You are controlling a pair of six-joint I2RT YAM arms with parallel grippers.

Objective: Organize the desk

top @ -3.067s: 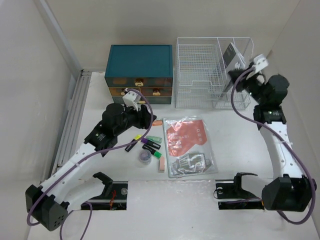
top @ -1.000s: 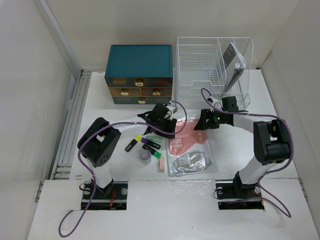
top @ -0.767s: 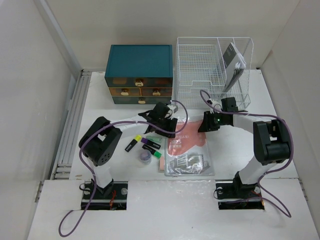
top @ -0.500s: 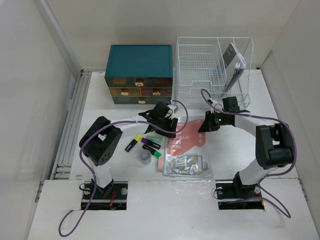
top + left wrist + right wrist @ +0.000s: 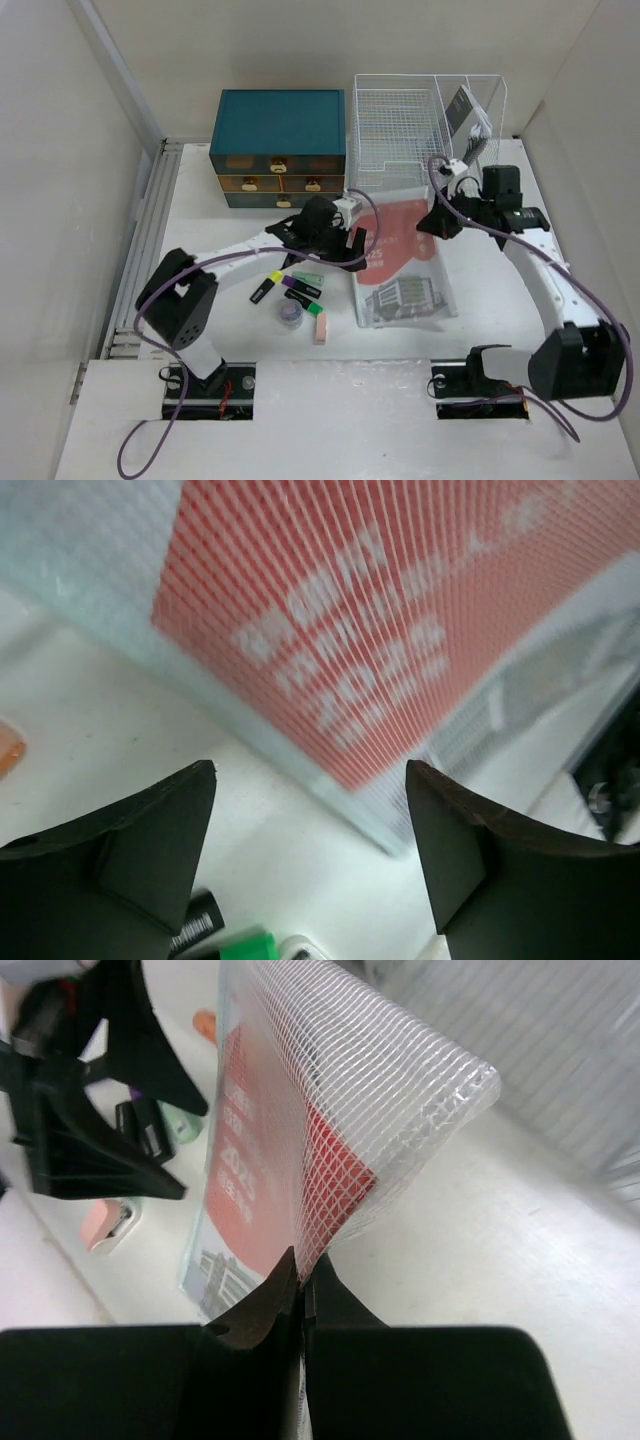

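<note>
- Jaws of the right gripper are pressed together on the mesh pouch at its far right corner. That corner is pulled up, so the pouch sits tilted.
- Through the mesh shows a red printed sheet with white lettering.
- The left gripper hangs at the pouch's left edge, its jaws apart with nothing between them.
- The white surface lies under the pouch and spreads out on every side of it.
- Left of the pouch, down on the surface, lie a few highlighters, a small tape roll and a pink eraser.
- Behind the pouch stands the wire tray rack; behind and left of the pouch, the teal drawer box.
</note>
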